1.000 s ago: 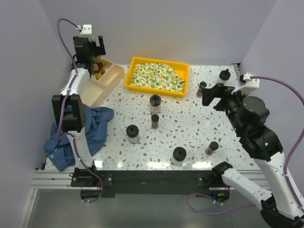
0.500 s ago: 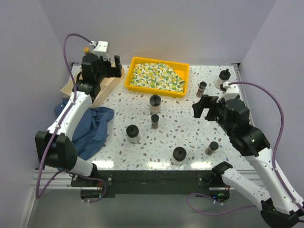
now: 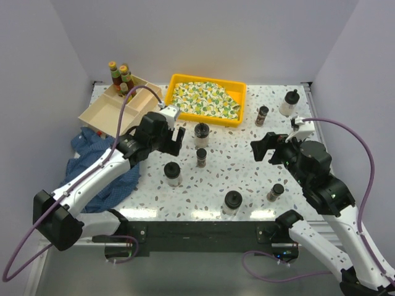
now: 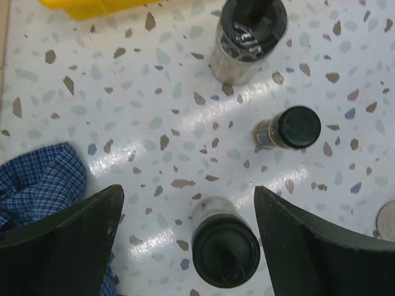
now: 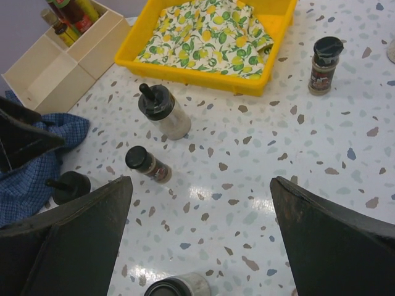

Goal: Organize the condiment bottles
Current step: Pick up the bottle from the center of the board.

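While the table (image 3: 247, 179) has the wooden box (image 3: 105, 112) at upper left holding slim sauce bottles (image 3: 120, 77), left fingers (image 3: 176, 140) and right fingers (image 3: 258, 148) both hang wide open, empty; squat bottles (image 3: 173, 174) and smaller spice jars (image 3: 201, 156) stand scattered mid-frame.

Left wrist view: the top edge clips the yellow tray (image 4: 92, 7) and the squat bottle (image 4: 247, 37) just beside it. Well away from the tray, a grey disc (image 4: 389, 221) is half out of frame, can't tell what. Right wrist: the bottom edge cuts a capped bottle (image 5: 179, 287).
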`<state>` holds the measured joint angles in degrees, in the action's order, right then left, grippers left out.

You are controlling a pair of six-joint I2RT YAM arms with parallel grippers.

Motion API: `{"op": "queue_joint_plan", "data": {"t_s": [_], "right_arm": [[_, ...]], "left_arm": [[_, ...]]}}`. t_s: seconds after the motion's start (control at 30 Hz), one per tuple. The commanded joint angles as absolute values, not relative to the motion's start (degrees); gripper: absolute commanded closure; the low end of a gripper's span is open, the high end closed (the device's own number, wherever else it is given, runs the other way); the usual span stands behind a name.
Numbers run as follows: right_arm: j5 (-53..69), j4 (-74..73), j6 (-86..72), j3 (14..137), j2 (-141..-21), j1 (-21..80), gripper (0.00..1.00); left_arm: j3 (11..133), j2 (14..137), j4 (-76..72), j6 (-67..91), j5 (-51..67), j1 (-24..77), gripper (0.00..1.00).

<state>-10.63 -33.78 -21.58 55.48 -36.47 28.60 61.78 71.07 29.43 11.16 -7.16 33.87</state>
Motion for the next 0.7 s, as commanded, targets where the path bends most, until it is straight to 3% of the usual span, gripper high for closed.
{"op": "queue_joint_plan", "data": {"t_s": [0.0, 0.2, 0.53, 0.67], "right_arm": [[-9.49, -31.73, -21.09, 55.19, -37.09, 28.74, 0.01], [-10.28, -31.73, -20.39, 55.20, -37.71, 28.74, 0.01], [-9.67, -31.90, -20.83, 55.46, -38.14, 28.65, 0.01], [-10.28, -32.08, -20.57, 55.72, -37.79, 28.74, 0.01]], "left_arm": [[59.77, 66.10, 36.56, 15.90, -9.14, 37.70, 0.03], [50.03, 60.82, 33.49, 18.54, -6.33, 39.64, 0.00], [45.62, 67.49, 24.97, 19.86, -4.57, 42.88, 0.00], [45.88, 71.09, 24.70, 19.86, -6.32, 43.77, 0.07]]}}
